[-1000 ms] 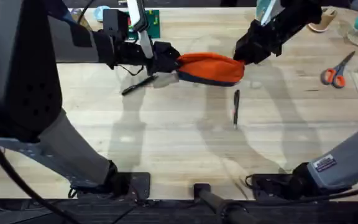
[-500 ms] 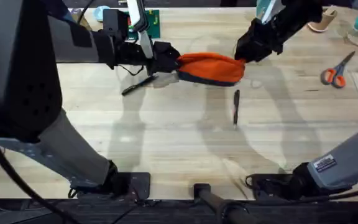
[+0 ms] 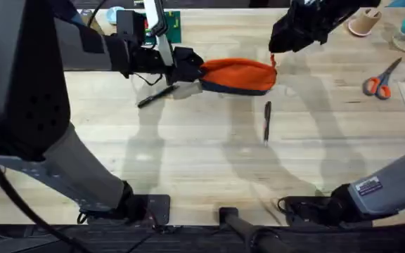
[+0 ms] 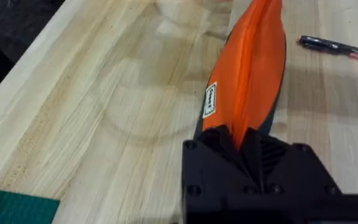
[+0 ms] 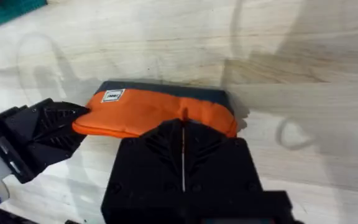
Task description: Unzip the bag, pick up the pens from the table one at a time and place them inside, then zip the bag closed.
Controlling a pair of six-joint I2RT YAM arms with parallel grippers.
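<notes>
The orange bag [image 3: 238, 76] lies on the far middle of the surface [image 3: 188, 154]. The left end effector [image 3: 192, 70] is closed tight on the bag's left end, and the right end effector [image 3: 276, 50] sits over its right end with its fingers pressed together. One pen [image 3: 266, 121] lies just near the bag, and the other pen [image 3: 157, 95] lies near the left end effector.

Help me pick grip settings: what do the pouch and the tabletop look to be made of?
The bag looks like soft matte woven fabric, orange with a dark navy bottom strip: it sags and creases, and a small sewn label shows on its side. The table looks like light wood planks with a smooth, faintly glossy finish, going by the grain lines and soft reflections.
</notes>
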